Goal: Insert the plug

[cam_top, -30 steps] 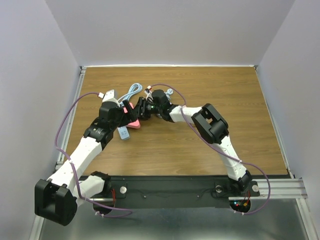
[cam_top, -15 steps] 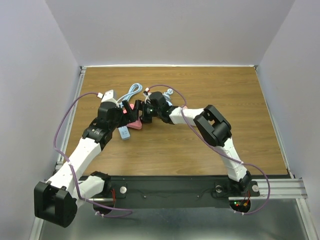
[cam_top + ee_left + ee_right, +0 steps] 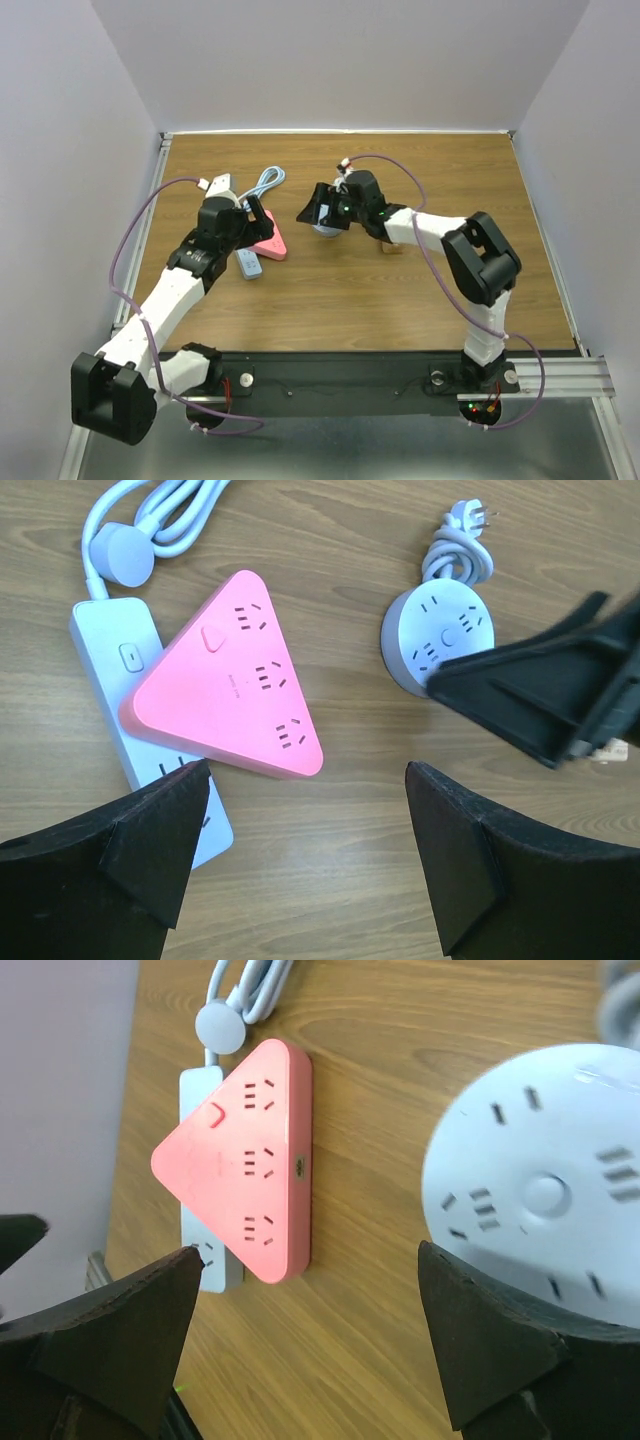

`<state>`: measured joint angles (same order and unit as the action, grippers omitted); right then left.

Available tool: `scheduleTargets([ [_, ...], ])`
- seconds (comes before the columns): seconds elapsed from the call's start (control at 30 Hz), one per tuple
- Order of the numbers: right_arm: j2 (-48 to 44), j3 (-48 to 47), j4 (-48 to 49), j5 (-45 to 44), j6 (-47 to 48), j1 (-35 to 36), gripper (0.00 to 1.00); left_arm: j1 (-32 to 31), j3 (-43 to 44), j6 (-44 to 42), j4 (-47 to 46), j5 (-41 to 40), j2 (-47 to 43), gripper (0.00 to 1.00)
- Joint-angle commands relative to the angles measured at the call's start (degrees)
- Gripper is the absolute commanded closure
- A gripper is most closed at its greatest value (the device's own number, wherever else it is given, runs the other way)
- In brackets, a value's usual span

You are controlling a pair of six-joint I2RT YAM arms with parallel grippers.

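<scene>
The left end effector (image 3: pixel 305 785) stands wide open with nothing between its fingers, hanging above the wooden worktop (image 3: pixel 420 290). Just ahead of it, towards the finger on the left of its wrist view, lies a pink triangular power strip (image 3: pixel 235 685), overlapping the edge of a white rectangular strip (image 3: pixel 110 655) that runs on beneath that finger. A round plug head (image 3: pixel 120 555) on a pale blue cable sits at the white strip's far end; whether it is inserted there cannot be told. Ahead of the other finger is a round white socket hub (image 3: pixel 445 630), and beyond it the hub's bundled cord ends in a three-pin plug (image 3: pixel 470 518) lying free. The right end effector (image 3: pixel 310 1260) is also spread open and empty, poised close over the hub, the pink strip ahead of it.
</scene>
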<state>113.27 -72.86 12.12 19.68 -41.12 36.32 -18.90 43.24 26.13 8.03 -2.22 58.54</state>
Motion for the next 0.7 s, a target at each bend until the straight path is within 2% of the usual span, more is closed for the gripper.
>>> scheduleTargets([
  [0.0, -8.7, 4.2, 0.7, -3.8, 3.1, -1.7, 0.06, -1.0, 3.3, -1.6, -4.2, 0.7, 2.4, 0.09],
  [0.17, -21.7, 11.6, -6.5, -11.7, 8.7, -4.9, 0.07, -4.1, 4.6, -1.6, -6.4, -0.2, 6.1, 0.1],
  [0.4, -38.3, 18.0, -21.0, -32.3, 11.1, -4.9, 0.04, -7.4, 4.9, -0.5, -12.1, 1.9, 11.2, 0.1],
  [0.5, -40.7, 20.7, -26.3, -36.5, 9.7, -4.9, 0.04, -8.3, 5.4, -0.8, -13.8, 2.0, 13.6, 0.1],
  [0.67, -42.6, 27.9, -27.6, -38.6, 5.5, -4.9, 0.04, -9.2, 6.7, -2.2, -14.7, 3.9, 16.5, 0.1],
])
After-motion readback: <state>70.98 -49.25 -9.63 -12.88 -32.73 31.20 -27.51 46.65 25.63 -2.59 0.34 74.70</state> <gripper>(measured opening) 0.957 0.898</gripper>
